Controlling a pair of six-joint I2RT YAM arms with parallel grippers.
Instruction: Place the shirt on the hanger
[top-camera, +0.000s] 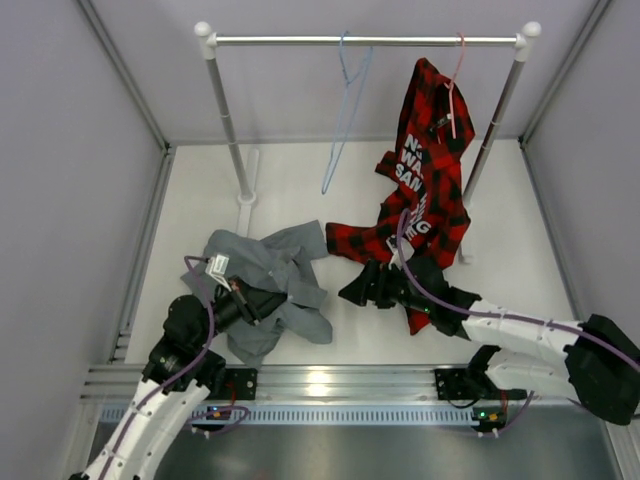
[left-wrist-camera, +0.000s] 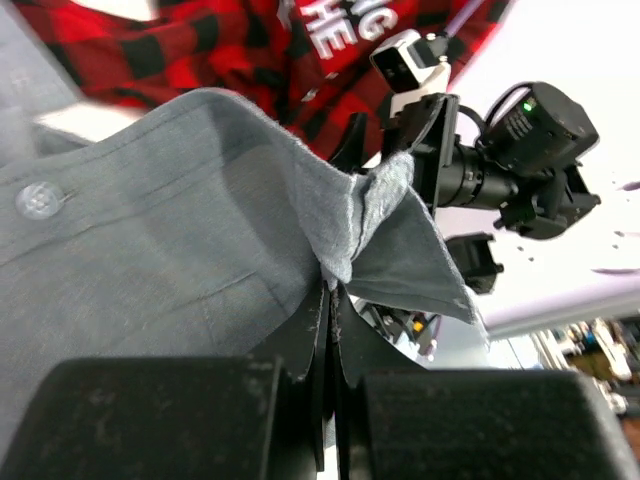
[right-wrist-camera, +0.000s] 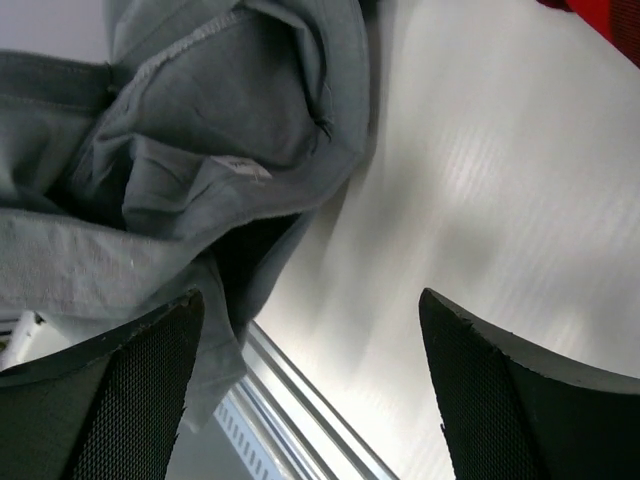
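Table (top-camera: 300, 180): white, walled on three sides.
Rack (top-camera: 360, 41): rail across far end.
Plaid shirt (top-camera: 425, 190): on pink hanger (top-camera: 455, 90) at right of rail, lower part draped onto table.
Shirt (top-camera: 270, 265): grey, crumpled on table, front left, just beside plaid hem.
Hanger (top-camera: 345, 110): light blue, hooked on rail mid-span, well apart from shirt.
Left gripper (left-wrist-camera: 330, 290): clenched on fold of shirt edge.
Right gripper (right-wrist-camera: 310, 310): jaws spread, nothing between, over table beside shirt.

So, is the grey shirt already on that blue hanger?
No, the grey shirt lies crumpled on the table while the blue hanger hangs bare on the rail.
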